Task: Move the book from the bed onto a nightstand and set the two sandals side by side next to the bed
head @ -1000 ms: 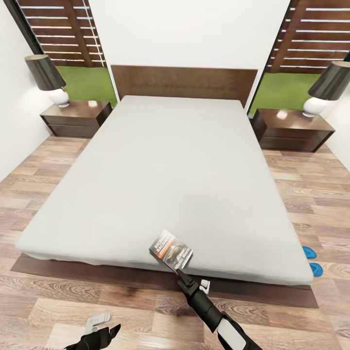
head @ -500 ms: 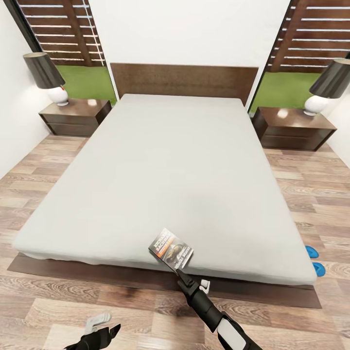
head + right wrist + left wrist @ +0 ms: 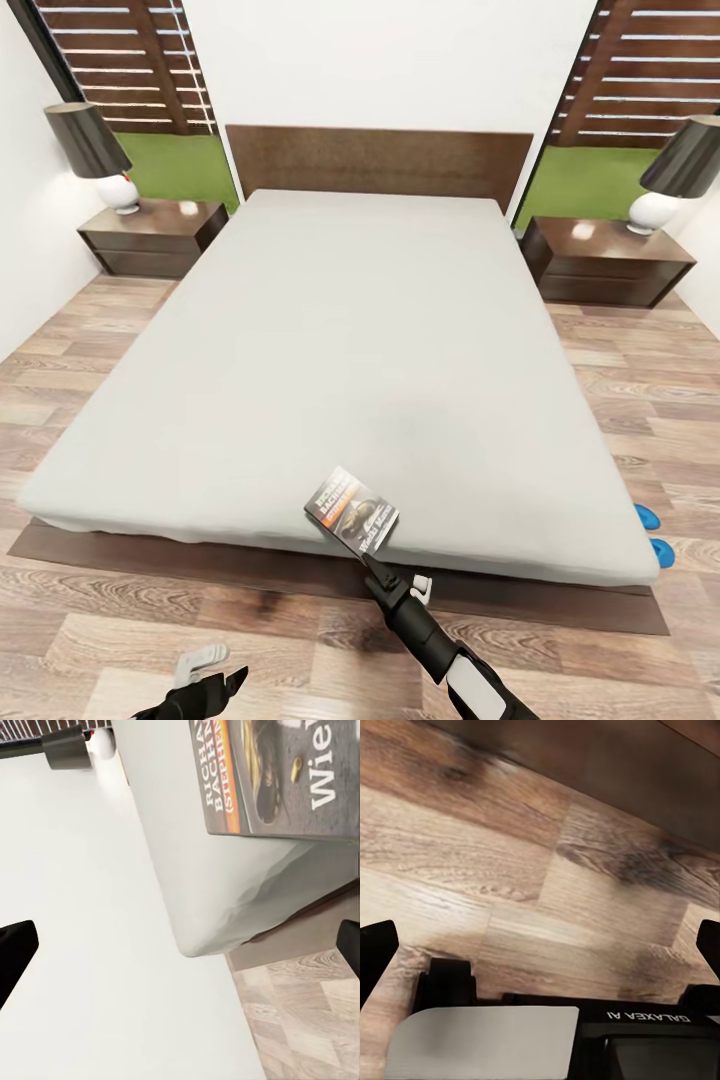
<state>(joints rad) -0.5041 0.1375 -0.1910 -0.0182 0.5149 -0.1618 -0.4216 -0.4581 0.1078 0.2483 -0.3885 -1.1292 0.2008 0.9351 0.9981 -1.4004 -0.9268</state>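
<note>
The book (image 3: 351, 511), dark with orange and white lettering, lies at the near edge of the grey bed (image 3: 350, 330). My right gripper (image 3: 368, 562) is just below the book's near corner. In the right wrist view the book (image 3: 277, 780) rests on the mattress edge ahead of my right gripper (image 3: 180, 945), which is open with its fingers wide apart. Two blue sandals (image 3: 646, 516) (image 3: 661, 551) lie on the floor at the bed's right side, partly hidden by the mattress. My left gripper (image 3: 215, 678) hangs low over the floor, open and empty (image 3: 540, 945).
A dark nightstand (image 3: 150, 235) with a lamp (image 3: 95, 150) stands left of the headboard, and another nightstand (image 3: 610, 260) with a lamp (image 3: 680, 170) stands right of it. Wood-plank floor (image 3: 90, 330) runs along both sides of the bed. The dark bed frame (image 3: 200, 565) juts out at the foot.
The whole head view has shifted slightly, so the bed looks a little larger and wider. The book and both grippers keep their places.
</note>
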